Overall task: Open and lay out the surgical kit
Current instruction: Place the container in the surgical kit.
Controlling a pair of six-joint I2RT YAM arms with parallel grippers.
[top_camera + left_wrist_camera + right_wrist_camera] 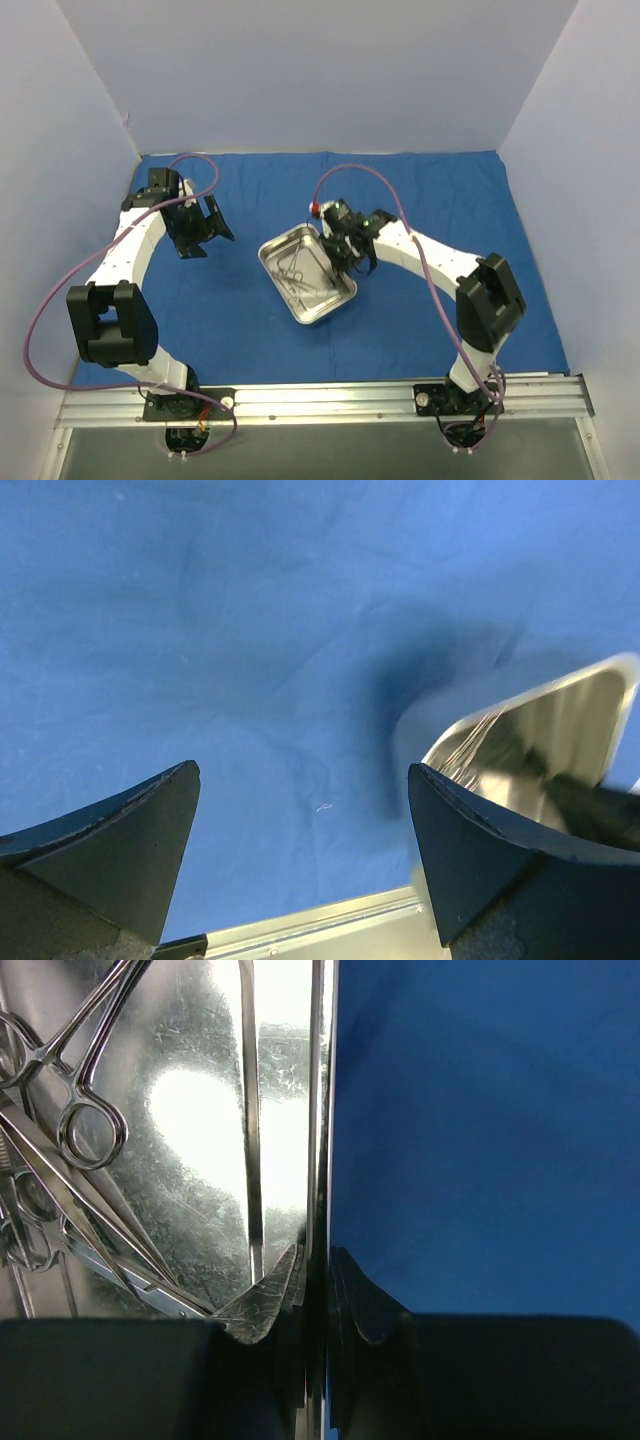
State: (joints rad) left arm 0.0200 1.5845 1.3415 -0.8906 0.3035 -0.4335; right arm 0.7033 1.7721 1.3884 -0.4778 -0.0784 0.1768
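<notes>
The steel tray (326, 296) is sitting at an angle in the middle of the blue cloth wrap (250, 180), and the scissor-like instruments (295, 272) are lying bunched inside it. The right gripper (318, 1260) is pinching the tray's side wall, one finger inside and one outside. The left gripper (205, 232) is hanging wide open over bare cloth left of the tray, holding nothing.

A robotics lab booth, shown by plain pale walls (300, 70) and an aluminium mounting rail (320, 400)
</notes>
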